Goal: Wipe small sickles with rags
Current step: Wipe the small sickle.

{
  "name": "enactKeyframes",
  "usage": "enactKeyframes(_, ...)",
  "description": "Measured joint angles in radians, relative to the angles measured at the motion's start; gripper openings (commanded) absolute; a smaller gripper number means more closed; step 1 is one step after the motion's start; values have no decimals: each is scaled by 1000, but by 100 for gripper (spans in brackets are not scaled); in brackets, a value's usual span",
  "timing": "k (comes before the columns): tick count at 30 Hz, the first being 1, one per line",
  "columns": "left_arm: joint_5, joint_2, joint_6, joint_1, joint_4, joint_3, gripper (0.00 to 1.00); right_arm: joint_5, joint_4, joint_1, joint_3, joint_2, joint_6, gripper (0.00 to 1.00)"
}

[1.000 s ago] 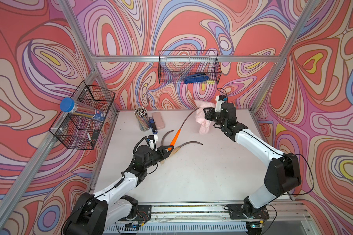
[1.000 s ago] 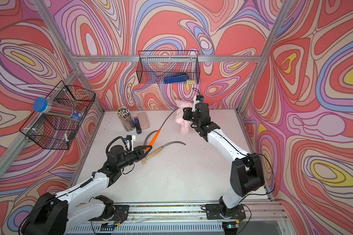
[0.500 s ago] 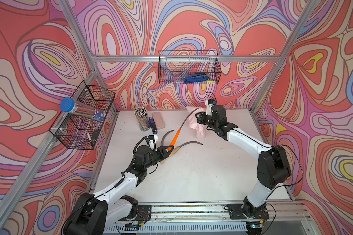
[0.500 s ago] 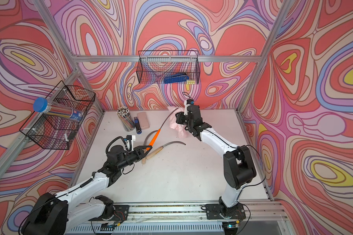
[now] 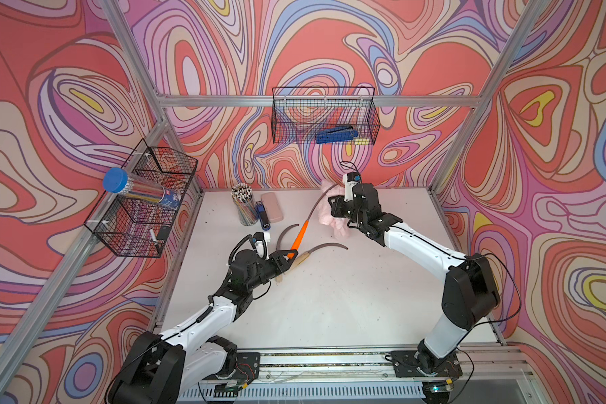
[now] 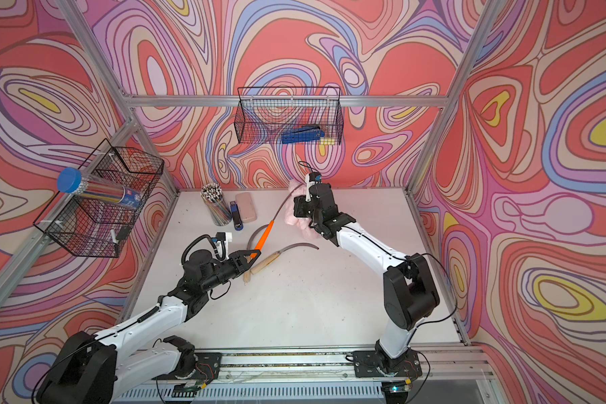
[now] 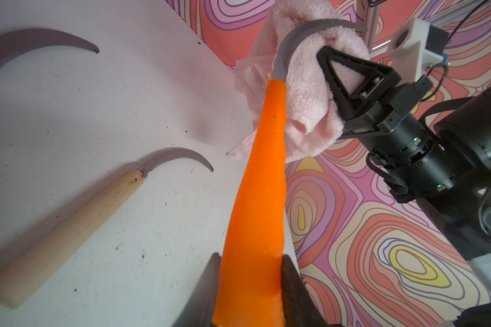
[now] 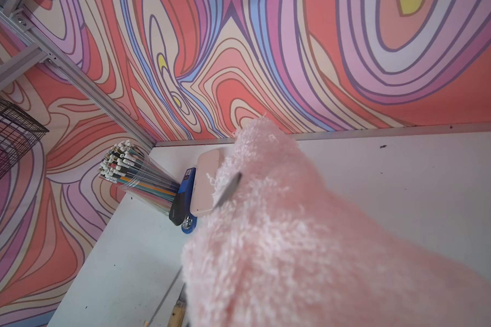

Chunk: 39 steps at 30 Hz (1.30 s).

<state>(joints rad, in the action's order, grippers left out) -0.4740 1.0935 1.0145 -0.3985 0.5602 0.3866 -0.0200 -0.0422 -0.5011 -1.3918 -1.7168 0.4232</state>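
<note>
Left gripper (image 5: 289,254) clamped on the handle end of the orange sickle (image 5: 300,238). Blade is raised, to the right of the pencil cup (image 5: 244,206). Right gripper (image 5: 332,207) is closed on the pink rag (image 7: 309,107), farther right of the cup, with the rag bunched against that blade. Two wooden-handled sickles (image 7: 97,209) lie flat on the table in front of the cup.

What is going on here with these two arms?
A sickle is being wiped. The left gripper holds the orange sickle by its handle, with the blade raised off the table. The right gripper is shut on the rag and holds it against that blade. Two wooden-handled sickles lie on the table near the left gripper.
</note>
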Motion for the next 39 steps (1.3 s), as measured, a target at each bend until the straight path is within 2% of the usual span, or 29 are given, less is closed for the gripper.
enactKeyframes(6, 0, -6, 0, 0, 13, 0, 0, 17, -30, 3, -46, 0, -16, 0)
enactKeyframes(15, 1, -7, 0, 0, 11, 0, 0, 27, -5, -11, -16, 1, -19, 0)
enactKeyframes(26, 15, -7, 4, 3, 4, -2, 0, 43, 85, -195, 102, 0, -22, 0)
enactKeyframes(35, 15, -5, 7, 6, -10, -3, 0, 62, 125, -199, 145, 0, -19, 0)
enactKeyframes(39, 15, -6, 7, 6, -10, -3, 0, 48, 119, -167, 145, 2, -18, 0)
